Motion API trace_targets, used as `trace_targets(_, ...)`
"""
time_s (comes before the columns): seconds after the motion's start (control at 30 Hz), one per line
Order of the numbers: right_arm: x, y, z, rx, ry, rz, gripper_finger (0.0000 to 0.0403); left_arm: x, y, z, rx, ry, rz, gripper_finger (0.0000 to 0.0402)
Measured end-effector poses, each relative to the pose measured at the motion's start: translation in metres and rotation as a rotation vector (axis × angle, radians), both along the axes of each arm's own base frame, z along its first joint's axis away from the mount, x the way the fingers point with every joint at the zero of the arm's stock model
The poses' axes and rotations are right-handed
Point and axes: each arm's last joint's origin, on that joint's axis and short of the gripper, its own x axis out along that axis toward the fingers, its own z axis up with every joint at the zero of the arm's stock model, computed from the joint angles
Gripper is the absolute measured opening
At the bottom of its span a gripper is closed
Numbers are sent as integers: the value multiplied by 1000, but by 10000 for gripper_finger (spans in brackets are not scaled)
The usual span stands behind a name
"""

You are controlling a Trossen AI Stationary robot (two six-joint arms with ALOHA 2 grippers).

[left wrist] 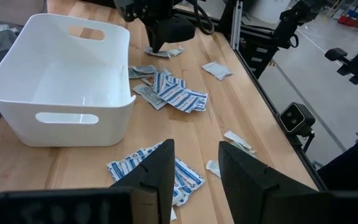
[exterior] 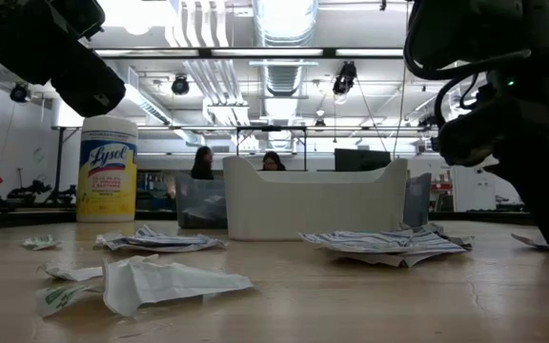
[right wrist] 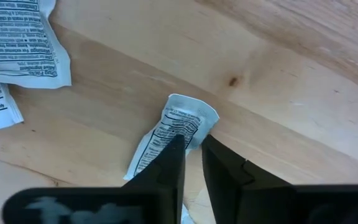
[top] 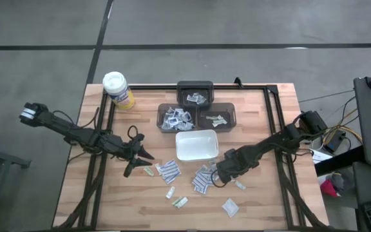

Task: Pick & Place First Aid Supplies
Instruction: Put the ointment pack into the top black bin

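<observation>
The job looks only partly done from where I stand: three dark bins (top: 198, 115) at the far middle of the table each already have a few packets in them, but the white tray (top: 197, 144) just in front of them shows nothing inside, and a good scatter of first aid packets (top: 168, 171) lies loose on the wood on the near side of it, some in a small heap, some on their own out toward the near edge. The right gripper (right wrist: 190, 152) is down at the table just right of the tray, its jaws drawn close around the end of a small white printed packet (right wrist: 169, 134) that lies flat on the boards; I would judge it mid-pinch, with a sliver of gap between the fingers, and I cannot say it has a firm hold yet. The left gripper (left wrist: 194, 163) hangs over the striped packets to the left of the tray, jaws apart and nothing between them. The yellow wipes canister (top: 117, 89) stands at the far left corner, untouched. From overhead the right gripper's fingertips are lost under its own body, and from table height the tray wall hides the bins' contents and much of the right arm is cut off. Two people sit well beyond the table.
</observation>
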Motion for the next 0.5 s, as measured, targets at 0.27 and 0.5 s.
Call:
trace_targets(0.27, -1, -1, 1, -21, -7, 36, 11, 0, 0, 0, 0, 0, 0, 117)
trace_targets(0.5, -2, -3, 10, -60, -65, 43, 8, 0, 0, 0, 0, 0, 0, 117)
